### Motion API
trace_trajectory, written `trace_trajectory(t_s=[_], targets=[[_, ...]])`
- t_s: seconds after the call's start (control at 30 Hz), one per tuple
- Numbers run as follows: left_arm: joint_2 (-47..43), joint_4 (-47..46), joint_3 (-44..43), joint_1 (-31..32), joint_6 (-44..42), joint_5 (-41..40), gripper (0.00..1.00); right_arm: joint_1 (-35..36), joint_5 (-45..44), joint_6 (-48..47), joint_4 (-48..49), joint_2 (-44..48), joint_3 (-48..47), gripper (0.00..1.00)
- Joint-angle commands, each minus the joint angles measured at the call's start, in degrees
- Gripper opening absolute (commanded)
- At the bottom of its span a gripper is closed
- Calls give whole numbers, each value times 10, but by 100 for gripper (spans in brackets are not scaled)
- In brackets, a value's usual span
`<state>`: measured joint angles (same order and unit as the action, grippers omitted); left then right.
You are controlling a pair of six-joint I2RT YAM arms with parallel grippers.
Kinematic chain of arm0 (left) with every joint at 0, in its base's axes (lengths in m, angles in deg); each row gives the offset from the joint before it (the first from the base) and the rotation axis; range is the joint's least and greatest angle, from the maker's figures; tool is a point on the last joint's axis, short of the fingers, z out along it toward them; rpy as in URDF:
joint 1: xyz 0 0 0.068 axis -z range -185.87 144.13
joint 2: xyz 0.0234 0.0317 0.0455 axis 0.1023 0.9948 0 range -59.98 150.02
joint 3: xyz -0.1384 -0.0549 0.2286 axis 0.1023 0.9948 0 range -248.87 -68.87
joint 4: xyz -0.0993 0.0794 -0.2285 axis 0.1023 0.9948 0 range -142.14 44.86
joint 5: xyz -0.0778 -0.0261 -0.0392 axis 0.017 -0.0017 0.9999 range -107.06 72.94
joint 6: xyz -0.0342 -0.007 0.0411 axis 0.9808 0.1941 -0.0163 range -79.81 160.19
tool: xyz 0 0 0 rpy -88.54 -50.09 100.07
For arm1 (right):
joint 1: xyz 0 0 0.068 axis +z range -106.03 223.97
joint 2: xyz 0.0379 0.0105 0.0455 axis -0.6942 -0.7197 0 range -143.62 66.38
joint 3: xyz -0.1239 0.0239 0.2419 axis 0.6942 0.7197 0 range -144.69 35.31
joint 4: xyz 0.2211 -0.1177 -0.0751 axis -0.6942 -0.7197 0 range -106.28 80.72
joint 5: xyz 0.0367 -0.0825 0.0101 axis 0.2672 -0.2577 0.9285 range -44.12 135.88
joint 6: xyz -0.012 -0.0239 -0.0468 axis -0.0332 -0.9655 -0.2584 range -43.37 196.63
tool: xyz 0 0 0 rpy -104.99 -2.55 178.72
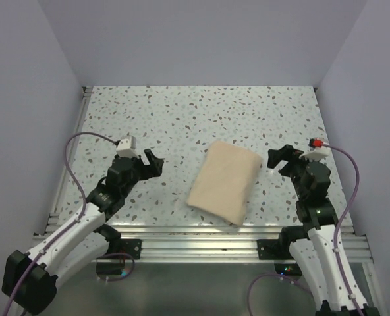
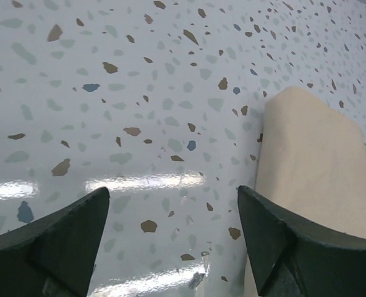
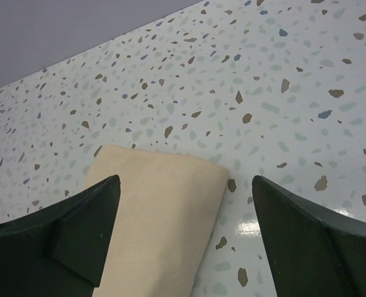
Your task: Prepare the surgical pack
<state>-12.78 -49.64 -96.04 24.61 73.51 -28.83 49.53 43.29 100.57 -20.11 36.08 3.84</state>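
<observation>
One cloth bundle (image 1: 224, 181) lies on the speckled table (image 1: 182, 112), between the two arms and a little right of the middle. It is a plain tan-beige cloth folded into a flat, pillow-like oblong and closed all round, so whatever is inside it is hidden. Its long axis runs from near to far and leans to the right at the far end. The near short edge lies close to the metal rail (image 1: 201, 230) along the table's near side, and the far short edge points toward the far right. There are two grippers, one on each side of the bundle. The left gripper (image 1: 152, 161) stands left of the bundle and clearly apart from it, its two dark fingers spread wide with only bare table between them, holding nothing. In the left wrist view (image 2: 172, 189) the bundle (image 2: 313, 161) shows at the right, its rounded far end up the picture. The right gripper (image 1: 278, 158) stands just beside the bundle's far right corner, its fingers also spread wide and empty. In the right wrist view (image 3: 186, 179) a folded corner of the bundle (image 3: 164, 210) lies below the gap between the fingers, and no contact with the cloth shows. Plain pale walls (image 1: 201, 39) close in the table on the left, right and far sides.
</observation>
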Motion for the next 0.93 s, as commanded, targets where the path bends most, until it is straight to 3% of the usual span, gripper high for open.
trace_trajectory(t_s=[0.0, 0.07, 0.27, 0.57, 0.9], targets=[[-42, 22, 29, -45, 24, -4, 93, -1, -58, -15, -25, 39, 20, 92], [-48, 20, 48, -53, 24, -8, 100, -1, -75, -7, -35, 53, 35, 95], [-64, 43, 64, -55, -10, -55, 100, -1, -119, 13, -42, 75, 67, 95], [-143, -11, 126, -55, -20, -32, 100, -1, -136, 17, -54, 83, 61, 95], [-121, -13, 122, -55, -21, -25, 100, -1, -143, 22, -74, 116, 54, 99]])
